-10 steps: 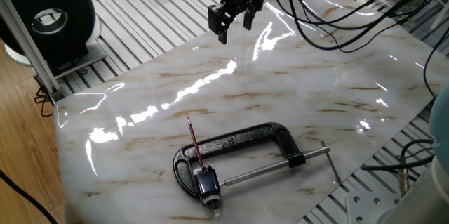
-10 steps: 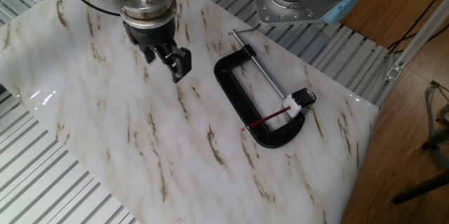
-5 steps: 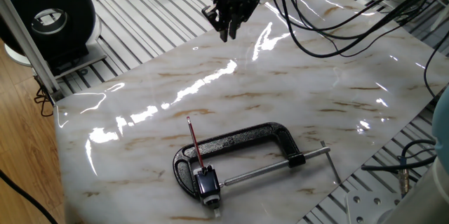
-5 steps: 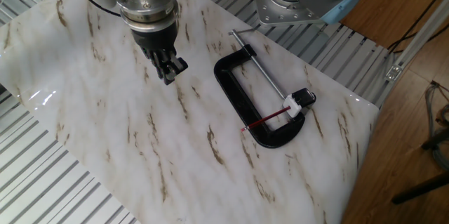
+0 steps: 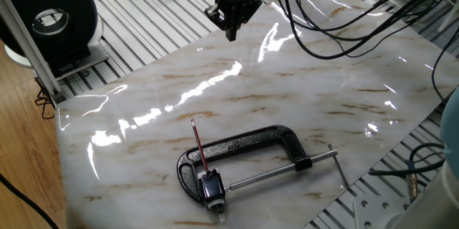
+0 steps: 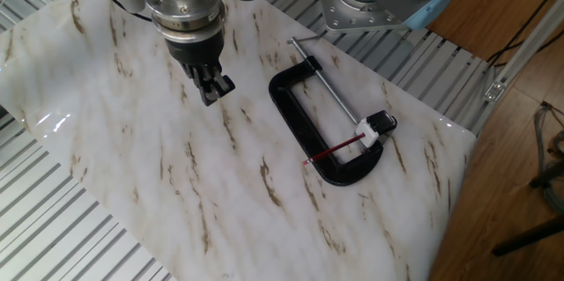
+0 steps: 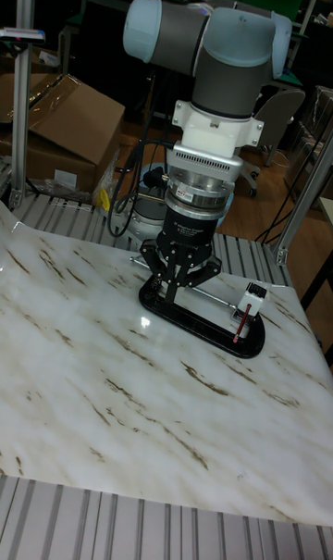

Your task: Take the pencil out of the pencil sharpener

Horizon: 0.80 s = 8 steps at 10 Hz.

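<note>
Above the marbled table (image 6: pixel 132 140), well away from the clamp, the arm hangs nearly vertical with its wrist pointing straight down, grey joints stacked over a white flange in the tall fixed view. The gripper (image 6: pixel 211 90) hovers over bare tabletop, its two black fingers drawn together so the tips meet, holding nothing; it also shows in both fixed views (image 5: pixel 231 32) and in the tall fixed view (image 7: pixel 181 296). Cables trail from the wrist toward the table's far edge.

The pencil (image 5: pixel 199 147) lies as a thin dark-red stick across the curved end of the black C-clamp (image 5: pixel 251 143), one end seated in the pencil sharpener (image 5: pixel 212 189), a small black-and-white block resting against the clamp's silver screw rod (image 5: pixel 280 171). From the other fixed view the pencil (image 6: pixel 335 151) points away from the sharpener (image 6: pixel 375 129) over the clamp's frame (image 6: pixel 291 114).
</note>
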Available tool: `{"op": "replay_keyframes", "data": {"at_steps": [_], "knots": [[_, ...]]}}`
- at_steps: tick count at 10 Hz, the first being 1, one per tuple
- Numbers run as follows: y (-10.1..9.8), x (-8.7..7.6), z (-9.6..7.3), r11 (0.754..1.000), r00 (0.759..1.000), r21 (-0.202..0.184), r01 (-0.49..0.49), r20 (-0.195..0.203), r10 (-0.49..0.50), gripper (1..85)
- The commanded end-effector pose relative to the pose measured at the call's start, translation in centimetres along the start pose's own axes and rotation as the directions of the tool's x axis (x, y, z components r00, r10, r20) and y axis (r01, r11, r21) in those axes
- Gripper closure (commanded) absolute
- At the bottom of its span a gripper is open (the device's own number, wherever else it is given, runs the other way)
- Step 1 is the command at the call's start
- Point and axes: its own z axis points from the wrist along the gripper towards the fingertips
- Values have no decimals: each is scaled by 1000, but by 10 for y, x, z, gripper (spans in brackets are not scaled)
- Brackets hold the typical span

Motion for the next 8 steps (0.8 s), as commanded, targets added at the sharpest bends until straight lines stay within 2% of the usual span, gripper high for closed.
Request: {"op": "replay_keyframes", "data": {"at_steps": [1,3,6,8], "knots": [[0,-2,-2,1000,1000,4,15,5,-15,847],[-4,-4,-2,1000,1000,20,23,10,-24,847],[7,0,0,999,1000,-34,-27,2,27,847],[9,0,0,998,999,-39,-39,0,39,847]]}}
